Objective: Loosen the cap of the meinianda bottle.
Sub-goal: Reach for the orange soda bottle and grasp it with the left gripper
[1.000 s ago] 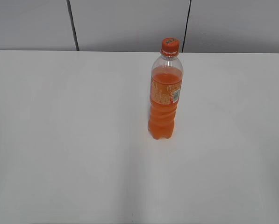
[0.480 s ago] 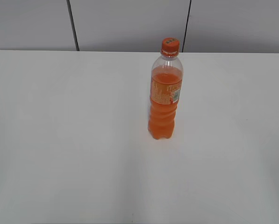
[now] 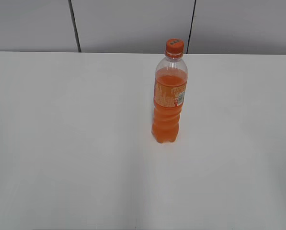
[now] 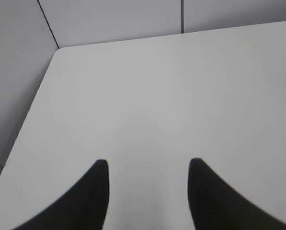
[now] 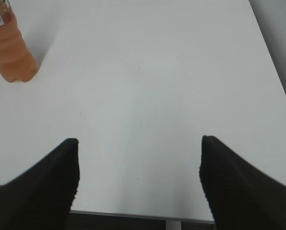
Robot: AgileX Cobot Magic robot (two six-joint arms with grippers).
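Exterior view had the meinianda bottle standing upright on the white table, right of centre and toward the back edge. Orange drink filled it to just below the clear shoulder. Orange label with a small white patch wrapped the upper body, ridged waist below. The cap sat on the neck, orange with dark print on top, straight and not tilted. Whether it was tight could not be told. Neither arm showed in this view; nothing touched the bottle.

Left wrist view showed the left gripper with its 2 dark fingers spread wide apart, bare table between them, holding nothing. A rounded table corner lay ahead to the left, grey wall panels behind it. Bottle was not in this view.

Right wrist view showed the right gripper with its 2 dark ridged fingers spread even wider, also holding nothing, sitting over the near table edge. The bottle's lower half showed at the top left corner, upper part cut off by the frame, well apart from the fingers. A few tiny dark specks dotted the tabletop.
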